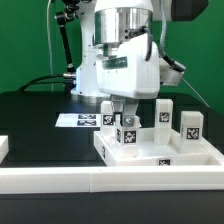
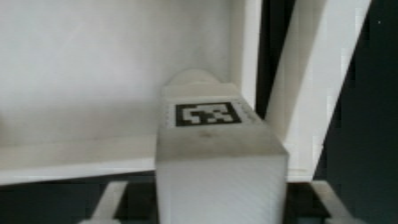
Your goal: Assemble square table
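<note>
The white square table top (image 1: 190, 152) lies recessed face up at the centre right of the exterior view. One white leg peg (image 1: 127, 135) with a tag stands upright on it near its front. My gripper (image 1: 124, 108) hangs straight above this peg. In the wrist view the peg (image 2: 210, 120) fills the middle over the top's pale face (image 2: 80, 90). My gripper (image 2: 214, 192) straddles it. The jaws are closed on the peg.
Three more tagged leg pegs stand around the top: one behind on the exterior view's left (image 1: 108, 116), one behind (image 1: 163, 112), one on the right (image 1: 190, 125). The marker board (image 1: 78, 120) lies on the black table. A long white rail (image 1: 100, 180) runs along the front.
</note>
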Tool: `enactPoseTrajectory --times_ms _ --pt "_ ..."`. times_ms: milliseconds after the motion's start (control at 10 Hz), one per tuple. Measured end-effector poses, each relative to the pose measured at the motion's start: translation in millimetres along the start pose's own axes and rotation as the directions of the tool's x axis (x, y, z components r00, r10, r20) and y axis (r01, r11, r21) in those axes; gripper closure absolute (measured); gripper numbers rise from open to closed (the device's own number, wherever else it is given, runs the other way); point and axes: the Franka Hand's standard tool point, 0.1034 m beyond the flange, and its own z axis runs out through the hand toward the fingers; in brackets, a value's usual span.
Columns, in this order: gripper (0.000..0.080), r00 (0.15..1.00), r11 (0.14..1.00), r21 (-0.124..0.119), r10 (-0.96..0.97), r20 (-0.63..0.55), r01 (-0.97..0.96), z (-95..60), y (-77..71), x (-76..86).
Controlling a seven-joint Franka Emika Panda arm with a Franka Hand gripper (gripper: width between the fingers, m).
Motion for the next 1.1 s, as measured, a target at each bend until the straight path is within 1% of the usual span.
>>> enactPoseTrajectory --times_ms 100,200,300,400,500,600,700,800,900,1000,1100 --pt "0.0506 0.997 0.997 -0.002 0.076 0.001 -0.076 -0.1 0.0 -0.9" --pt "0.0506 0.991 0.991 -0.01 0.133 0.002 -0.133 0.0 1.1 -0.7" --pt "0.0506 0.984 0.984 -0.009 0.179 0.005 -0.179 -0.1 1.1 -0.9" --pt "0.0496 0.976 0.976 -0.009 0.216 0.007 -0.216 0.1 1.0 -1.8" --pt "0.0496 0.977 0.977 -0.009 0.212 0.007 -0.212 0.2 1.1 -2.0" --pt "0.0307 0.982 0.982 -0.009 0.189 0.007 -0.189 0.2 1.1 -2.0" --pt "0.0202 0.989 0.989 -0.009 0.149 0.007 -0.148 0.1 1.1 -1.8" --pt "0.0202 0.997 0.997 -0.015 0.07 0.012 -0.07 -0.3 1.2 -0.3" --pt "0.0161 0.999 0.999 -0.024 -0.045 0.019 0.045 -0.9 0.9 0.4" --pt "0.0152 0.988 0.988 -0.028 -0.152 0.028 0.153 -1.2 0.8 -0.9" --pt "0.0152 0.971 0.971 -0.027 -0.235 0.03 0.236 -0.6 1.2 -0.8"
